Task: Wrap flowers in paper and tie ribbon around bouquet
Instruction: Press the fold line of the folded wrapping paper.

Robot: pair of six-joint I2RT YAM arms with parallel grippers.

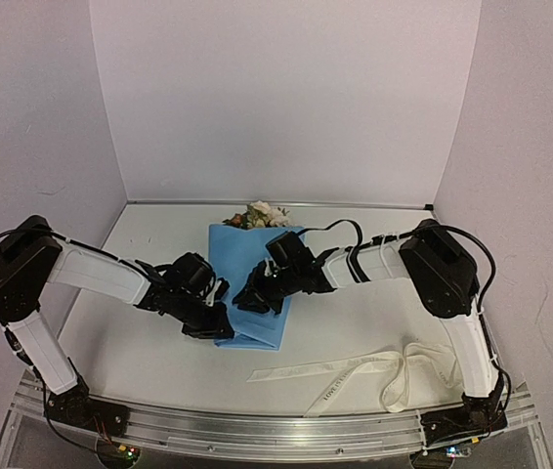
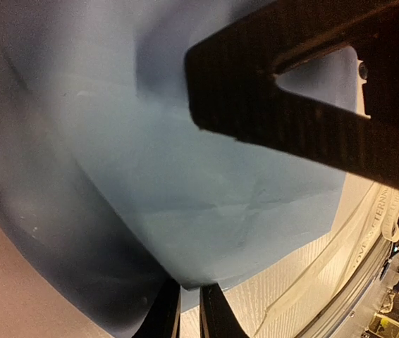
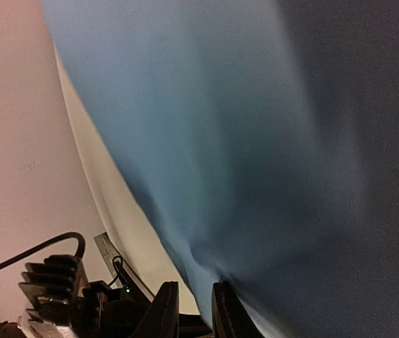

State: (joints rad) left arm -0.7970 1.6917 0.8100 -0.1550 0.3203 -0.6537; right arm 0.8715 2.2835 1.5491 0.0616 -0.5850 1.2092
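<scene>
Working on the desk (image 1: 355, 322), fold the paper (image 1: 247, 264), lying at centre frame, snug and even. The ribbon (image 1: 355, 371) sits loose at lower right; the flowers (image 1: 259, 215) poke from the sheet's upper end. Your left jaws are clenched on its lower left edge; whether the near-closed right jaws grasp it cannot be told.

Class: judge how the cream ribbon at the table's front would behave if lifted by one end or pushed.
Probably floppy: the ribbon lies in loose loops and curves, so it would likely drape from a grip. Likely light, being flat and thin. A push would probably bunch it, not slide it whole.
</scene>
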